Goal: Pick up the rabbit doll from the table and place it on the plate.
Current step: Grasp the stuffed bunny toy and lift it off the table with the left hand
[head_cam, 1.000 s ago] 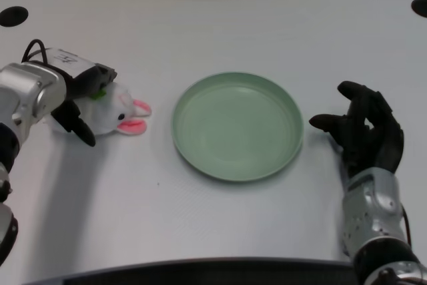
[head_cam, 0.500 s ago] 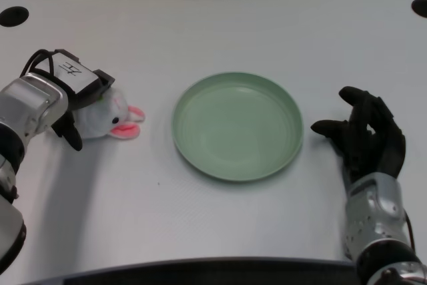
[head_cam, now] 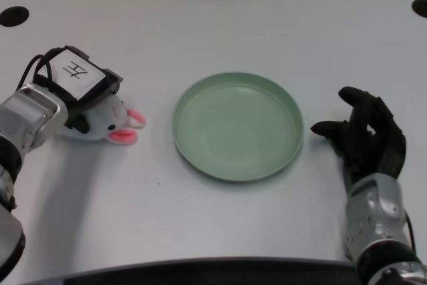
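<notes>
Now left hand closing over rabbit doll.

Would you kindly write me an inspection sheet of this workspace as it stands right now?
Surface: white table, with dark round holes at its far left and far right corners.
Job's things: rabbit doll, white with pink ears, lies on the table left of the plate; green plate holds nothing.
Clutter: nothing seen.
Hands: left robot hand sits over the doll, covering its back; whether the fingers have closed on it cannot be told. Right robot hand is to the right of the plate, holding nothing.
Cables: black cable loops at the left wrist.
Surroundings: pale wall panels beyond the table's far edge.
</notes>
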Controlling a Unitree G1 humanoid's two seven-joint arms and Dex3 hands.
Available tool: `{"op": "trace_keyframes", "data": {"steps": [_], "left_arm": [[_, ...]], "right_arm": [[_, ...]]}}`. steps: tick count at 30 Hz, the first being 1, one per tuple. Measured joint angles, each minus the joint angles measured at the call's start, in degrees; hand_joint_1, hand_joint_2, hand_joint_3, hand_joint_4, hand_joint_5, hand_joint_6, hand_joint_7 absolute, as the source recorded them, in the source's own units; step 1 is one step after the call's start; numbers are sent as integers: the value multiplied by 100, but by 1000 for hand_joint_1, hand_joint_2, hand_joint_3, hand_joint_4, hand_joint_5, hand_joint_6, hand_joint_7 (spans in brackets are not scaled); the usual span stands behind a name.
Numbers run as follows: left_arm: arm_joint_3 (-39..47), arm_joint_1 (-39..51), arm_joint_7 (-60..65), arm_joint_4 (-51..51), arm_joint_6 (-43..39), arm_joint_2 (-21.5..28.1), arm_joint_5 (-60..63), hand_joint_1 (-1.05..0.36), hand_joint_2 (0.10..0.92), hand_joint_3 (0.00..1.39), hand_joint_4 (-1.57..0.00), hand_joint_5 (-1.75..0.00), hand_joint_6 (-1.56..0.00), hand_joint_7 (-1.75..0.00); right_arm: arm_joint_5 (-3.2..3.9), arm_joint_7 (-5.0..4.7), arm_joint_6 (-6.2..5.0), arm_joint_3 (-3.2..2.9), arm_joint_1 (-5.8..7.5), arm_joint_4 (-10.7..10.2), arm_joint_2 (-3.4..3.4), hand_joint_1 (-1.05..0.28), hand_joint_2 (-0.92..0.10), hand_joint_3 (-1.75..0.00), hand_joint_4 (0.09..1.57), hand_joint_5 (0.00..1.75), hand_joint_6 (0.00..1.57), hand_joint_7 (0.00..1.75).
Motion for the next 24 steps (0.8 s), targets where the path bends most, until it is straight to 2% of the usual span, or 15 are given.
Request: {"op": "trace_keyframes", "data": {"steps": [2, 5, 7, 10, 12, 15, 18, 20, 21, 23, 24], "left_arm": [[-39, 36, 222, 45, 1, -11, 13, -304, 728, 1, -739, -1711, -775, -808], [-93, 43, 265, 71, 3, -27, 16, -307, 712, 2, -865, -1743, -974, -453], [-100, 38, 137, 74, -26, -27, 3, -256, 725, 4, -900, -1746, -1052, -324], [-116, 7, -126, 71, -28, -27, -13, -207, 733, 5, -869, -1744, -1092, -269], [-71, -13, -333, 67, -30, -27, -90, -183, 736, 5, -837, -1727, -1103, -265], [84, -14, -541, 53, -55, -7, -270, -173, 754, 4, -831, -1508, -1102, -270], [186, -8, -572, 37, -96, 38, -391, -150, 769, 7, -792, -1630, -1117, -293], [318, -5, -637, -2, -204, 111, -534, -141, 780, 8, -765, -1634, -1124, -341], [364, -5, -668, -29, -237, 160, -588, -138, 780, 5, -767, -1649, -1087, -445], [497, -5, -702, -109, -280, 271, -705, -118, 793, 4, -773, -1725, -935, -791], [566, -5, -704, -149, -299, 324, -767, -113, 795, 4, -778, -1735, -907, -854]], "right_arm": [[2, 0, 0, -2, 0, 0, -1, -400, -921, -453, 873, 1349, 710, 1127], [4, 0, 0, -2, 0, 0, 1, -406, -921, -457, 878, 1355, 713, 1127], [8, 15, 0, -12, -2, 9, -1, -402, -921, -450, 868, 1350, 709, 1123], [21, 25, 0, -27, -12, 22, -3, -397, -921, -468, 863, 1348, 701, 1123], [18, 37, 0, -26, -11, 22, -3, -400, -921, -469, 868, 1348, 700, 1124], [17, 39, 0, -26, -11, 22, -2, -399, -921, -454, 866, 1339, 703, 1120], [22, 39, 2, -30, -12, 23, -3, -398, -921, -454, 874, 1339, 700, 1117], [20, 38, 2, -33, -14, 27, -2, -403, -921, -451, 874, 1340, 698, 1120], [20, 39, 1, -36, -19, 38, -4, -406, -921, -435, 878, 1339, 704, 1122], [22, 48, -3, -55, -40, 72, -11, -411, -921, -418, 884, 1333, 710, 1124], [22, 52, -7, -64, -47, 86, -13, -412, -921, -415, 887, 1332, 713, 1125]]}}
